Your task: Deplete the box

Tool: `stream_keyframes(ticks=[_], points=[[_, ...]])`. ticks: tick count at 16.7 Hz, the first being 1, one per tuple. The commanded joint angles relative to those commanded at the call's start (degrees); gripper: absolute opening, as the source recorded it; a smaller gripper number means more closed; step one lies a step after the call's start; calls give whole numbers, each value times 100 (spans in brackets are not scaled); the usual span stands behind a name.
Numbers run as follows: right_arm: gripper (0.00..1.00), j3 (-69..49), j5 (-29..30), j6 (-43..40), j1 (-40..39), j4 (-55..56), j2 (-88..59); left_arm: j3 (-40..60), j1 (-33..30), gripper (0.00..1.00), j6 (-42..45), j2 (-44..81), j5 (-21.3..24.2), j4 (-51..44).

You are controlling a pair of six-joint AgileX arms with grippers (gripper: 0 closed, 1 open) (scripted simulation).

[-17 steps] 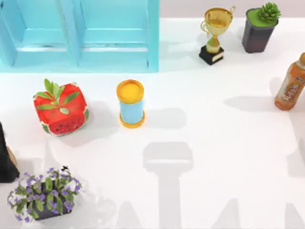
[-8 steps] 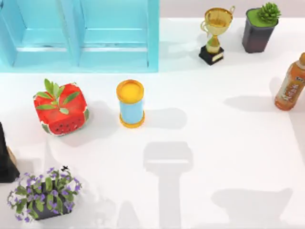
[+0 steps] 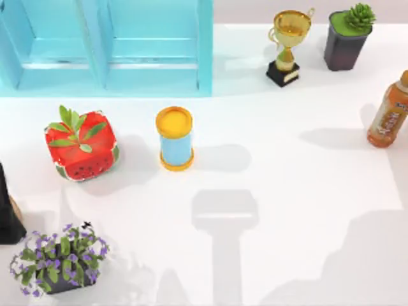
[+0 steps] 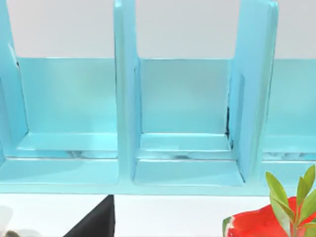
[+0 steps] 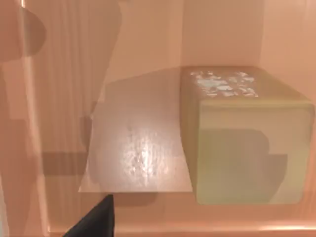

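Observation:
The right wrist view looks down into the box point(image 5: 148, 39), which has tan walls and a glossy tan floor. A pale green block point(image 5: 247, 143) with a light printed top rests on the floor against one wall. A dark part of my right gripper point(image 5: 94, 221) shows at the picture's edge, above the box floor and apart from the block. A dark part of my left gripper point(image 4: 94, 224) shows in the left wrist view, facing the blue shelf point(image 4: 182, 123).
On the table stand a blue shelf point(image 3: 108, 44), a watermelon cube point(image 3: 81, 145), a blue can with a yellow lid point(image 3: 174, 138), a trophy point(image 3: 288, 46), a succulent pot point(image 3: 346, 38), an orange bottle point(image 3: 389, 115) and purple flowers point(image 3: 57, 258).
The large shadow at the table's bottom right has grown and spread toward the right edge. The objects on the table have not moved.

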State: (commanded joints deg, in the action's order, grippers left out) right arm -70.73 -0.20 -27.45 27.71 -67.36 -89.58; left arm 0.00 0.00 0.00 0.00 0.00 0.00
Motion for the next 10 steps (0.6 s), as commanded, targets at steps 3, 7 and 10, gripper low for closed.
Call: stream_keyframes(ticks=[3, 7, 10], points=[[100, -383, -2, -156, 158, -377, -379, 0, 0, 100, 0, 0, 0, 0], [100, -393, -2, -160, 162, -387, -389, 0, 0, 100, 0, 0, 0, 0], [100, -313, -2, -144, 145, -294, -406, 0, 0, 100, 0, 0, 0, 0]])
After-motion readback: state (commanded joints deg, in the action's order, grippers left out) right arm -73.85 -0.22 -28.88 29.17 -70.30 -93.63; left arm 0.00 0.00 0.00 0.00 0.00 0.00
